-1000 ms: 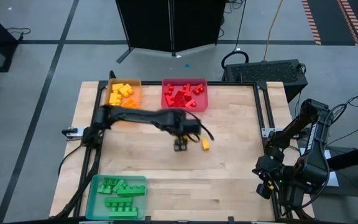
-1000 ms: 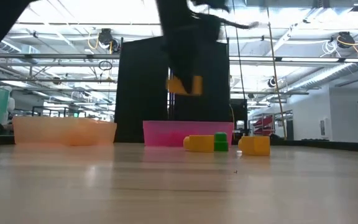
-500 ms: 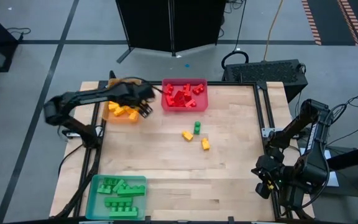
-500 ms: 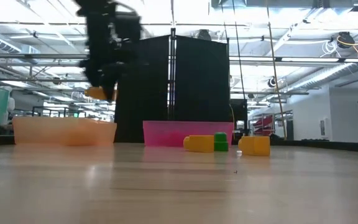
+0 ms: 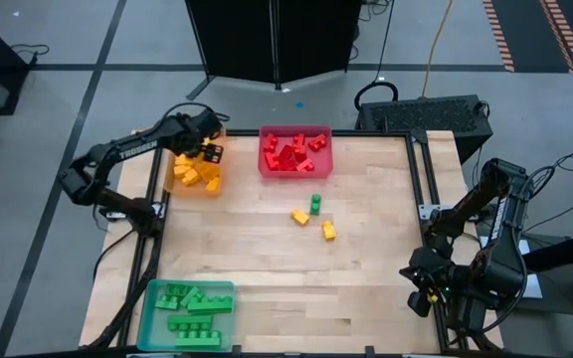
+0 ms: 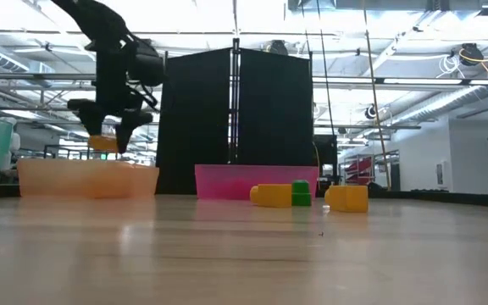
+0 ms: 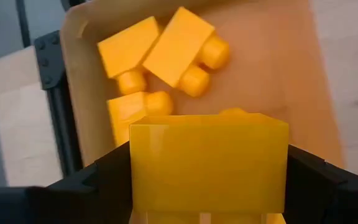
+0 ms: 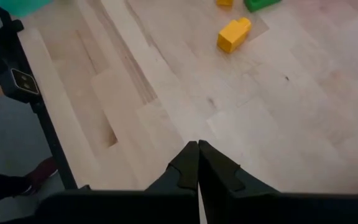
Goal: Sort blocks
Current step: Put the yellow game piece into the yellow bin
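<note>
Overhead and level views of a pale wood-plank bench (image 5: 267,259) framed by dark rails, with a black panelled screen (image 6: 235,119) standing behind it. Three translucent rectangular trays sit at its edges: an orange tray (image 5: 189,179) at the far left corner, a red tray (image 5: 326,164) just beside it holding red bricks, and a teal tray (image 5: 152,308) at the near left holding green bricks. The left end effector (image 5: 210,152) hangs above the orange tray, its fingers pinching a glossy yellow-orange brick (image 7: 209,163); the brick's smooth flat face fills the wrist view, and other studded yellow-orange blocks (image 7: 166,50) lie tumbled in the tray beneath. Three loose blocks remain on the open bench: a yellow block (image 5: 299,216) and a green block (image 5: 315,204) close together, and a second yellow block (image 5: 328,230) nearby. The right end effector (image 8: 197,163), fingers pressed together and holding nothing, waits over the bench near its right edge, well apart from the blocks.
</note>
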{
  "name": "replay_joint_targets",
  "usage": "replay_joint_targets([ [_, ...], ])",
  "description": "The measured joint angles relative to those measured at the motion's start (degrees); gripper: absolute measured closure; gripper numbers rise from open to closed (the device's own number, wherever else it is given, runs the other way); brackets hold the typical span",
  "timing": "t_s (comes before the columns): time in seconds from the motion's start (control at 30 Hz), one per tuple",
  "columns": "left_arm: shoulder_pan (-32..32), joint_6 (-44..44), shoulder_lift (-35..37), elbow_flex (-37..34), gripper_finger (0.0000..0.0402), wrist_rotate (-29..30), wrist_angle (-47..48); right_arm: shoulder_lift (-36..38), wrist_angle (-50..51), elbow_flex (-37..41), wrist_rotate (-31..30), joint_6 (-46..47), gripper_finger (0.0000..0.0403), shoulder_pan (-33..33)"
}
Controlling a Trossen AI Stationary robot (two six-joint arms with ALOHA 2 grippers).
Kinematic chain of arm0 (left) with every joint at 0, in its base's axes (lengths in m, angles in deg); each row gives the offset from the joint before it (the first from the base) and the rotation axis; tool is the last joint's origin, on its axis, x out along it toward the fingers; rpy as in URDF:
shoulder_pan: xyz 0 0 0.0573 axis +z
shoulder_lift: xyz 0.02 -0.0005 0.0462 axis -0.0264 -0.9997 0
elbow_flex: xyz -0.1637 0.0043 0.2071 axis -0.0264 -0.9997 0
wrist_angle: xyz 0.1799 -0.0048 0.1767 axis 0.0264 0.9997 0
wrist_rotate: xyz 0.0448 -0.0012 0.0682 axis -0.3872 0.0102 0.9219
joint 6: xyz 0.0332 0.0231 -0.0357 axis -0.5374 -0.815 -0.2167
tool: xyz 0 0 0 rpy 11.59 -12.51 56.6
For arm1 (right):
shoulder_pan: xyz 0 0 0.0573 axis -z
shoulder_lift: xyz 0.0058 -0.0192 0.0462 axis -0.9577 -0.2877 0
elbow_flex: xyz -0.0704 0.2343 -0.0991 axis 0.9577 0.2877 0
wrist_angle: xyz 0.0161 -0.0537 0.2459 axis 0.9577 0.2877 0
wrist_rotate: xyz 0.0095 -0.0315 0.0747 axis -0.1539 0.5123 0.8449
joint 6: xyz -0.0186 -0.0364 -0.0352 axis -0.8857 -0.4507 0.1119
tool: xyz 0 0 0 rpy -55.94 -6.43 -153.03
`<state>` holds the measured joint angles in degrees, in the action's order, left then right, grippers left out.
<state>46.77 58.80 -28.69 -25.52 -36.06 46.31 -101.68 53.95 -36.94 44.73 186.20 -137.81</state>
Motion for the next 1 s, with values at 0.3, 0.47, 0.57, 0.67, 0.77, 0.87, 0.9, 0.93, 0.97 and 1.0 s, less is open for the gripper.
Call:
replay_joint_targets([
  [0.3,0.22,-6.75,-1.81,0.24,0.0102,4.45,2.7,0.0,-0.39,0.0,-0.04,-0.12,0.0403,0.0],
  [0.47,-0.39,-6.64,-1.71,0.26,0.0102,11.73,2.61,0.0,-0.38,0.0,-0.07,0.09,0.0403,0.0],
  [0.57,-0.37,-4.43,-1.7,0.26,0.0102,9.46,1.88,0.0,-0.38,0.0,-0.04,0.25,0.0403,0.0],
  [0.67,-0.04,-6.96,-1.7,0.26,0.0102,3.93,-0.99,0.0,-0.49,0.0,-0.02,0.26,0.0403,0.0],
  [0.77,0.5,-7.39,-2.16,0.28,0.009,-1.67,-1.22,0.0,-0.82,0.0,-0.02,0.14,0.0403,0.0],
  [0.87,0.53,-7.43,-2.91,0.28,0.0061,-3.35,-0.72,0.0,-1.37,-0.01,-0.04,-0.14,0.0403,0.0],
  [0.9,0.53,-7.43,-3.15,0.29,0.0049,-3.61,-0.59,0.0,-1.51,0.0,-0.04,-0.14,0.0403,0.0],
  [0.93,0.53,-7.41,-3.45,0.31,0.0038,-3.63,-0.43,0.0,-1.79,0.0,-0.03,-0.14,0.0403,0.0],
  [0.97,0.53,-7.41,-3.71,0.31,0.0027,-3.9,-0.21,0.0,-2.11,0.0,-0.04,-0.17,0.0403,0.0],
  [1.0,0.47,-7.43,-3.79,0.31,0.0018,-4.39,0.0,0.0,-2.39,0.0,-0.04,-0.45,0.0403,-0.02],
])
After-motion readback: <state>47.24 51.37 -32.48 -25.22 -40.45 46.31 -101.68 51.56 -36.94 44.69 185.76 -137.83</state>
